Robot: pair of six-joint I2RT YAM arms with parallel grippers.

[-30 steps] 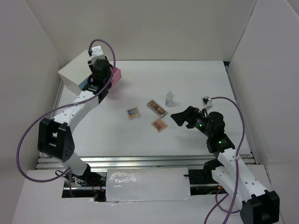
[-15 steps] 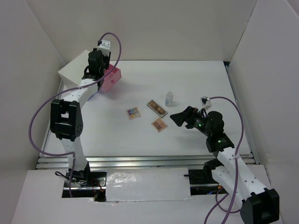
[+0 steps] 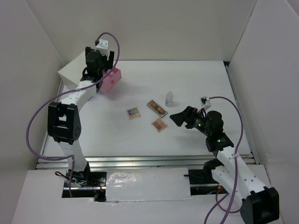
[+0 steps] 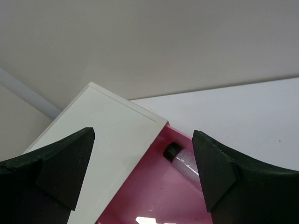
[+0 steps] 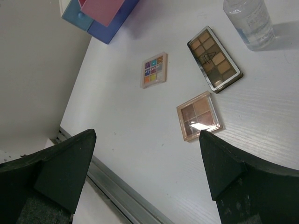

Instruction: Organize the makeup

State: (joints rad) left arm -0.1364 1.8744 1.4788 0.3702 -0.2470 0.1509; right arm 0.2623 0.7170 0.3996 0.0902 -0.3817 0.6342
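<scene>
Spread and empty, the left end effector [image 4: 143, 134] is held above the open pink drawer [image 4: 145, 186] of the white box [image 4: 103, 140]. A clear tube [image 4: 182, 162] is seen inside, dark cap toward the box, long axis slanted, its other end hidden behind a finger. The right end effector [image 5: 147, 134], likewise released, is poised over the desk [image 5: 261, 140] near the multicoloured palette [image 5: 153, 70], tan palette [image 5: 199, 115] and diagonally laid brown palette [image 5: 214, 65]; the bottle [image 5: 250, 21] is cut off. The left arm is stretched far-left, the right bent low.

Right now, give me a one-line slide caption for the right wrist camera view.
Open right gripper facing the multicoloured palette, long brown palette, square tan palette and clear bottle.
</scene>
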